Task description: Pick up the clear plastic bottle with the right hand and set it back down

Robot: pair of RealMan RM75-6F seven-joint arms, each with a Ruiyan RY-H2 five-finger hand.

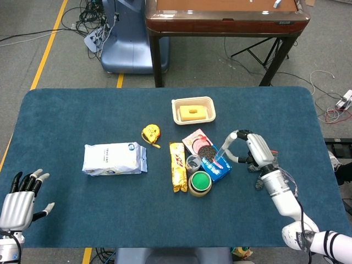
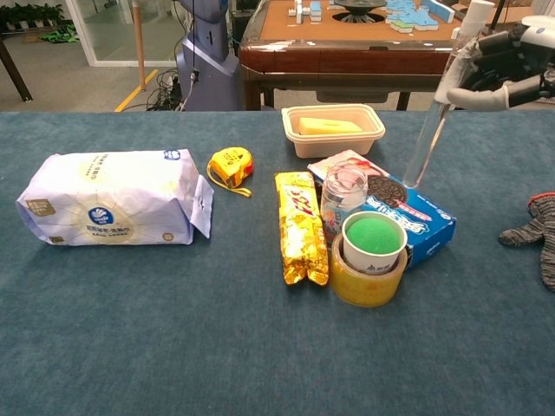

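Note:
The clear plastic bottle (image 1: 224, 147) (image 2: 429, 139) is a slim tube with a white cap. My right hand (image 1: 253, 151) (image 2: 507, 61) grips it near the cap, at the right of the table. The bottle tilts, its base pointing down-left to the back edge of the blue cookie box (image 1: 215, 165) (image 2: 416, 217); whether it touches the box I cannot tell. My left hand (image 1: 22, 198) rests open at the table's near left corner, holding nothing, and shows only in the head view.
Beside the box stand a small clear jar (image 2: 344, 195), a green-lidded cup inside a tape roll (image 2: 371, 247) and a yellow snack bar (image 2: 299, 227). Further off are a cream tray (image 2: 334, 139), a yellow tape measure (image 2: 231, 165), a white bag (image 2: 113, 198) and a grey glove (image 2: 538, 225).

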